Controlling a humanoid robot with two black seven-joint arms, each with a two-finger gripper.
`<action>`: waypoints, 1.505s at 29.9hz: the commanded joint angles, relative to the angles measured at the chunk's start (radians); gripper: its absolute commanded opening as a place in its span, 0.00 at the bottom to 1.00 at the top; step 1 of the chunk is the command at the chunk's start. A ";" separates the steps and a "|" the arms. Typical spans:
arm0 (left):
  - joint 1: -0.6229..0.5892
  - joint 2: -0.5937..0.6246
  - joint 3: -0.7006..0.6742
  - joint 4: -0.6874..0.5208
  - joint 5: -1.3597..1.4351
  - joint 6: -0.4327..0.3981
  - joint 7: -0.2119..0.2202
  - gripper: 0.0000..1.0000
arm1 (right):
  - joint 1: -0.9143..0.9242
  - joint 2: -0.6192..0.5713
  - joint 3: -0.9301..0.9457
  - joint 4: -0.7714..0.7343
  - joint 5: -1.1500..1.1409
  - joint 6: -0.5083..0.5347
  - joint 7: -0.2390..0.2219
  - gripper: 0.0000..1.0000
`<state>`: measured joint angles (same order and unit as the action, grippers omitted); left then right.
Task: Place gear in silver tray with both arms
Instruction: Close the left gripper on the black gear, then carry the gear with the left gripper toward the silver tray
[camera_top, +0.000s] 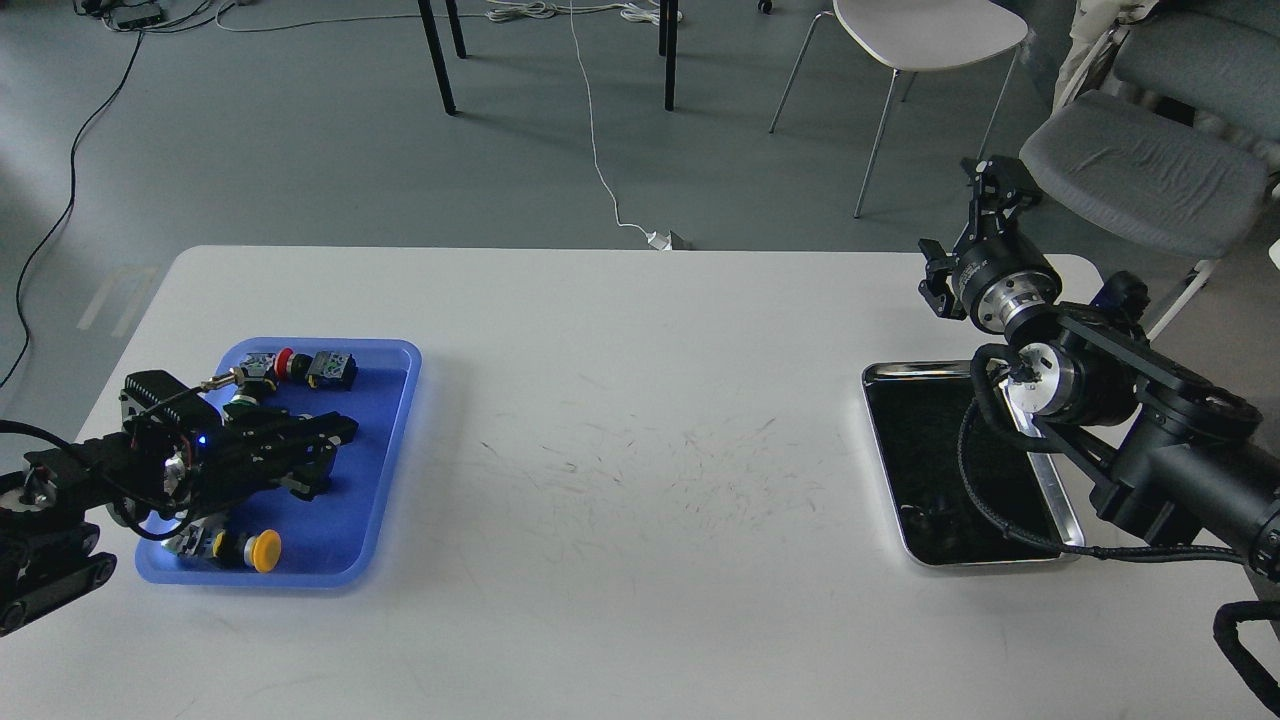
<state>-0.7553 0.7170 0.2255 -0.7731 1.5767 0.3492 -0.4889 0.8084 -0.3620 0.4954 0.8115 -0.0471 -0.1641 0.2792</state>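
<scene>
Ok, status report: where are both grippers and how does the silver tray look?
Left gripper low over blue tray among parts, state unclear. Right gripper raised beyond silver tray, state unclear. No gear seen in silver tray; right arm covers part.

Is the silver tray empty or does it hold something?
Seemingly empty: the silver tray shows only dark bare bottom, though the right arm hides part.

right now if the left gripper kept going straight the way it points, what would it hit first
The left gripper points right, low over the blue tray. What it would meet first straight on can't be told; height is unclear from this view.
</scene>
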 joint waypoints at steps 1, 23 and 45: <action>-0.001 0.002 0.000 -0.002 0.002 -0.001 0.000 0.14 | 0.000 0.000 0.000 0.000 0.000 0.000 0.000 0.99; -0.004 0.022 0.000 -0.018 -0.001 -0.006 0.000 0.09 | -0.008 0.000 0.000 -0.003 0.000 0.000 0.000 0.99; -0.148 0.170 -0.083 -0.275 -0.046 -0.062 0.000 0.08 | -0.017 0.000 -0.001 -0.003 0.000 0.000 0.001 0.99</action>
<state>-0.8972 0.8914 0.1585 -1.0392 1.5330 0.2918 -0.4886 0.7899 -0.3620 0.4955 0.8083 -0.0477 -0.1642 0.2807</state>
